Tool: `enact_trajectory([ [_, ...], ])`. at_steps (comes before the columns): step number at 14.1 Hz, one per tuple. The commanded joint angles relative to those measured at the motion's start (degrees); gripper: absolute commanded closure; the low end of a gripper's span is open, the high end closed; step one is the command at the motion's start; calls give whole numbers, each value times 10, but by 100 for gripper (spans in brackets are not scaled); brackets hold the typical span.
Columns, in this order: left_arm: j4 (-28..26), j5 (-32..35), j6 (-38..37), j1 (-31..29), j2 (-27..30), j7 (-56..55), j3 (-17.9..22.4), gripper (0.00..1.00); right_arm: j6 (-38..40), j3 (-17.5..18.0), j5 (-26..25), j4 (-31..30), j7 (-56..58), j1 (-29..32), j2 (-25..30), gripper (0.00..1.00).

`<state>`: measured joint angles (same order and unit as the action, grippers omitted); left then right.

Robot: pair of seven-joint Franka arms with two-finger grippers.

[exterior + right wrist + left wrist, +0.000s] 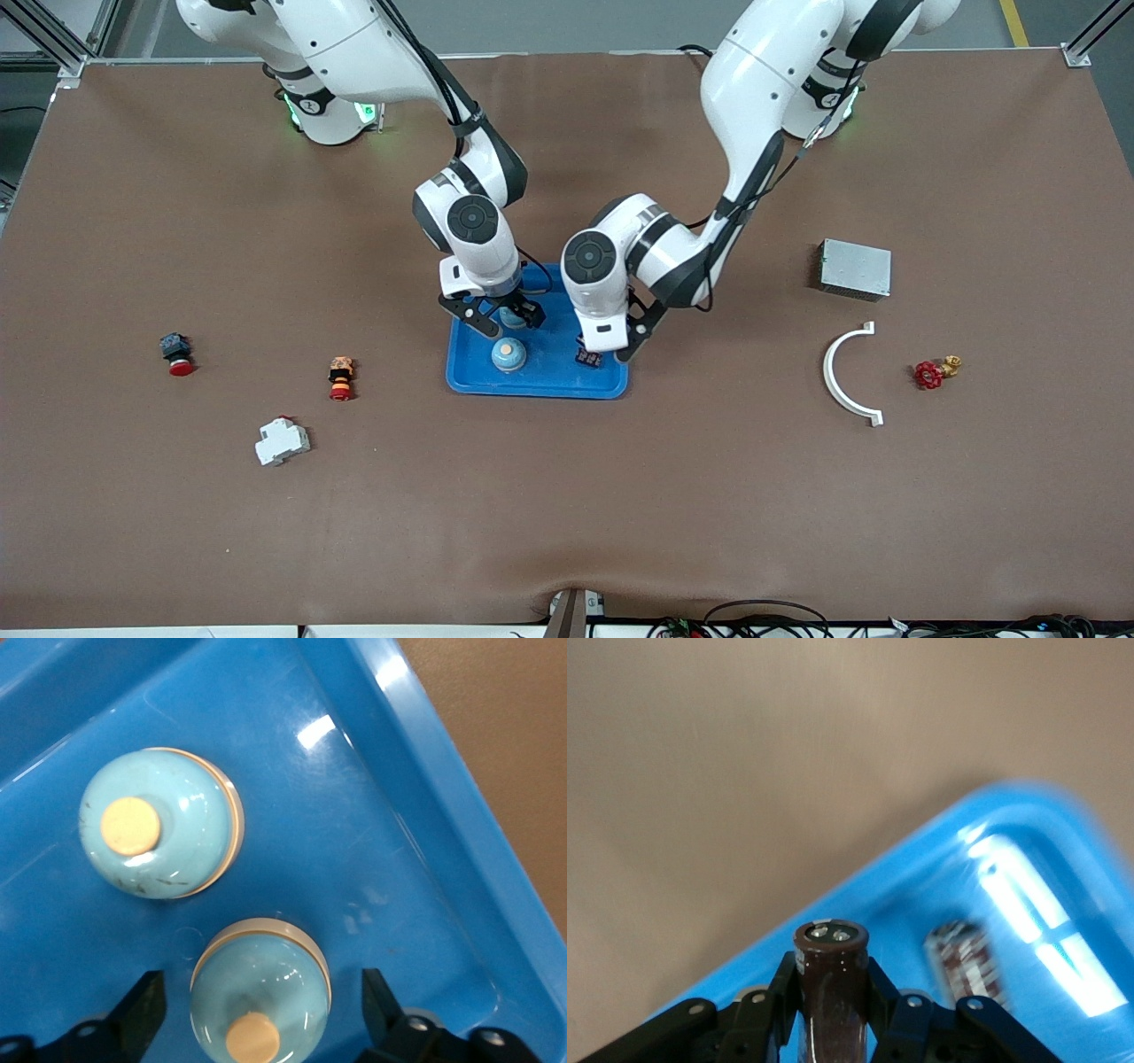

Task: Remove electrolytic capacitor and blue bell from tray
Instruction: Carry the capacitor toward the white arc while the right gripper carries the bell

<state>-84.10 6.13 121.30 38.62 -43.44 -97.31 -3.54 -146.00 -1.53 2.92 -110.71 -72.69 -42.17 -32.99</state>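
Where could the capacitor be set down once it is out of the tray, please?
Bare mat lies between the tray and the white curved bracket, and all along the table's edge nearest the front camera. The tray itself is crowded: two bells, both grippers, and the left gripper holding the capacitor.

- My work table (567, 496): brown matte covering, smooth at the edge nearest the front camera.
- Tray (540, 385): bright blue, rimmed, at mid-table between my two arms.
- Toward my right arm's end: black button with red cap (176, 353); orange-and-red button (341, 377); white breaker block (282, 440), nearest the front camera.
- Toward my left arm's end: grey metal box (855, 268); white curved bracket (846, 375); red valve handle (935, 371).
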Motion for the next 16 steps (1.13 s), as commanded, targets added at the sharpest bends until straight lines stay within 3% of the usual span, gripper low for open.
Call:
enact_trajectory([
  [1, -13, 15, -78, -30, 43, -10, 15, 100, 5, -10, -21, 9, -10, -19, -3, 83],
  [2, -12, 14, -102, -42, 51, -11, 26, 100, 5, -10, -21, 9, -10, -19, -3, 100],
  [8, -68, 38, -187, -163, 120, 50, 29, 100, 26, -10, -21, 13, -5, -15, 5, 100],
  [11, -121, 41, -182, -218, 158, 121, 26, 100, 125, -12, -24, 54, 1, -12, 15, 100],
  [14, -227, 42, -86, -261, 193, 173, 26, 100, 273, -13, -39, 101, 56, 9, 43, 100],
  [16, -267, 65, -51, -288, 202, 195, 26, 100, 341, -14, -53, 113, 104, 28, 66, 100],
])
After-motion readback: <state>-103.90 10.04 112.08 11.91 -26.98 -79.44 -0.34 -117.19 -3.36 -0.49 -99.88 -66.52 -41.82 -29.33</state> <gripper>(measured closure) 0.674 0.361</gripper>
